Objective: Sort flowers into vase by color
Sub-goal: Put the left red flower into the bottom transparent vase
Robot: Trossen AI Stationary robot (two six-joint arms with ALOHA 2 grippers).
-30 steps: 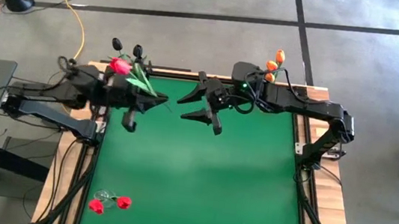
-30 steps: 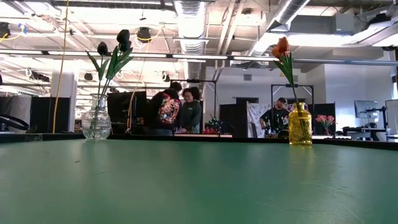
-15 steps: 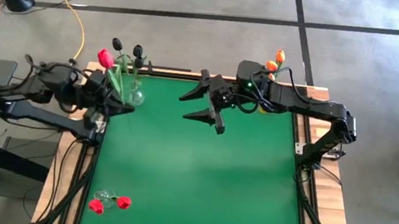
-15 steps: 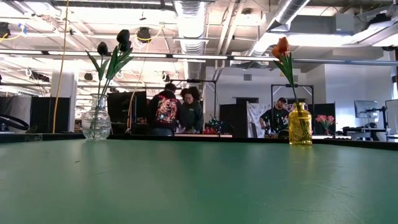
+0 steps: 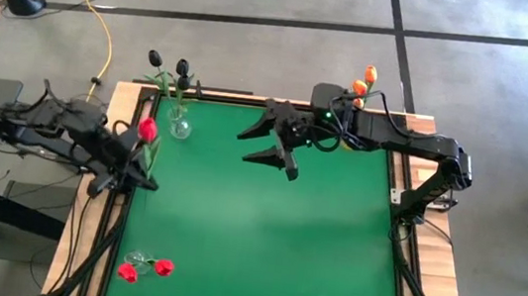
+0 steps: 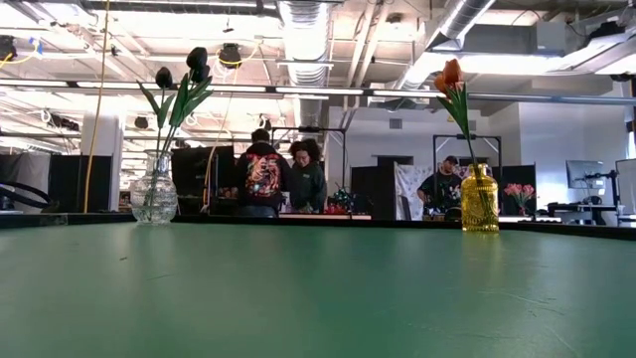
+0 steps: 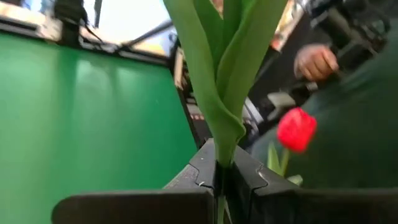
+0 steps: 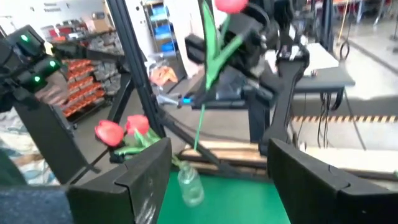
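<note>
The left gripper is closed tight on the thin green stem of a red flower, so the flower can be carried without slipping. It is held at the left edge of the green table, at the middle left of the high view, with the red head up and the leaves just above the fingers. A small clear vase is seen at the lower left of the high view, with two red flowers already in it, so the held one is likely meant for there, to keep the colors together. The right gripper is held wide and empty over the upper middle of the table, probably waiting. Black flowers stand in the clear vase at the upper left, and orange flowers stand in the yellow vase at the upper right.
</note>
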